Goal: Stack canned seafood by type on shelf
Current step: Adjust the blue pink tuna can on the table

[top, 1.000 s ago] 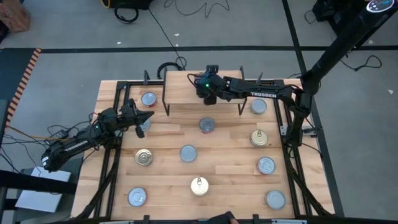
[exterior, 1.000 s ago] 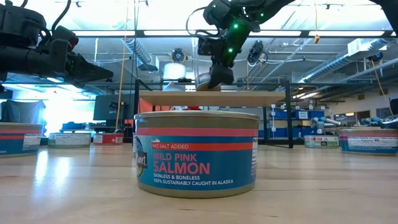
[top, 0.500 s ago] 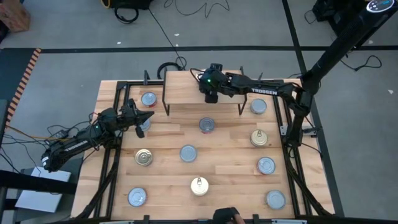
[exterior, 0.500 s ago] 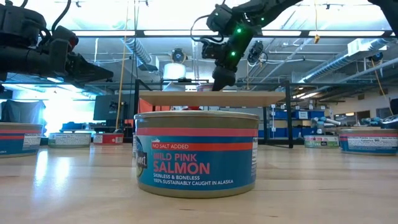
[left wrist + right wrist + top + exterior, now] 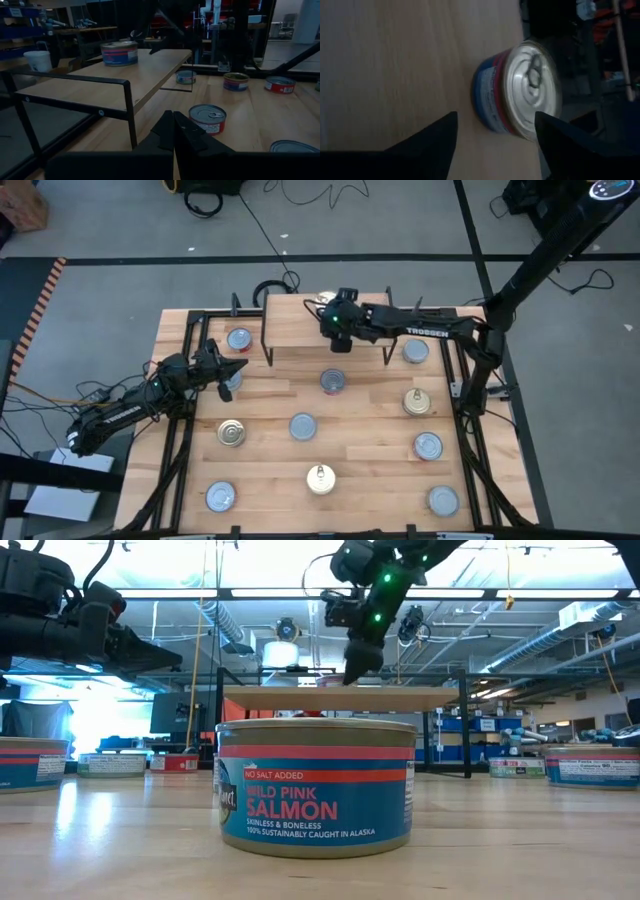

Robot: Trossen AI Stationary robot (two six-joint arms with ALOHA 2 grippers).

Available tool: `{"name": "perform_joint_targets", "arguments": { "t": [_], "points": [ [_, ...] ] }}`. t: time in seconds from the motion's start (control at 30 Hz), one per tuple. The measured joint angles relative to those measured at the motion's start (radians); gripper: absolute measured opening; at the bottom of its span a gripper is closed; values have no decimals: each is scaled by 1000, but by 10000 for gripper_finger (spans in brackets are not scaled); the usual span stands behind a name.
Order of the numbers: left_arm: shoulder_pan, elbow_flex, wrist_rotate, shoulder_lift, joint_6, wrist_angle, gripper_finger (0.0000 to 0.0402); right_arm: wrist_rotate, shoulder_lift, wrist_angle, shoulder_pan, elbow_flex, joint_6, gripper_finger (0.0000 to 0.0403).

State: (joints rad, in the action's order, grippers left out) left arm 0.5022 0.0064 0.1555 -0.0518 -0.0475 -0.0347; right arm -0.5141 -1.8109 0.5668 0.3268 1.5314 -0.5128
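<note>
While the low view is filled by one short round tin with a blue-green and red salmon label (image 5: 315, 788) standing closest on the slatted wooden tabletop (image 5: 370, 420), more round tins lie spread behind it. Seen from above, a gold-topped tin (image 5: 321, 479) is at the front centre, with silver-topped tins at the front left (image 5: 221, 497) and front right (image 5: 443, 500). Further in stand another gold-topped tin (image 5: 231, 433), a bluish-topped tin (image 5: 302, 426) and a silver one (image 5: 428, 445). Then come a tin with a reddish side (image 5: 333, 381) in the middle and a gold one (image 5: 417, 401) on the right.

The left gripper (image 5: 236, 369) hangs above the left side of the table, near a tin (image 5: 229, 383), and its dark fingers (image 5: 167, 131) are pressed together with nothing between them.

Farthest back is the small light-wood shelf on thin black legs (image 5: 300, 328). One tin with a blue and red label and a silver pull-tab top (image 5: 517, 96) stands on its board, near the back edge (image 5: 326, 301). The right gripper (image 5: 338, 340) is just above the shelf beside this tin. Its two fingers (image 5: 435, 135) are spread apart and hold nothing; the tin stands free in front of them. Two more tins sit on the tabletop at each side of the shelf, left (image 5: 239, 339) and right (image 5: 415, 351).
</note>
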Motion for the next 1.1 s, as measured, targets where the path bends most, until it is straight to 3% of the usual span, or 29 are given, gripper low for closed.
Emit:
{"name": "perform_joint_targets", "arguments": {
  "t": [0.2,0.4,0.53,0.6,1.1],
  "points": [
    [0,0,36,-1,0,-9,4,-22,53,62,-86,0,73,235],
    [0,0,38,0,5,-21,4,-1,81,97,-151,-7,144,133],
    [0,0,49,-1,28,-21,4,160,83,57,-172,-63,206,36],
    [0,0,81,-1,25,-17,4,238,83,-6,-184,-114,226,11],
    [0,0,162,-40,19,-22,4,253,227,-658,-419,-599,427,7]
  ]
}}
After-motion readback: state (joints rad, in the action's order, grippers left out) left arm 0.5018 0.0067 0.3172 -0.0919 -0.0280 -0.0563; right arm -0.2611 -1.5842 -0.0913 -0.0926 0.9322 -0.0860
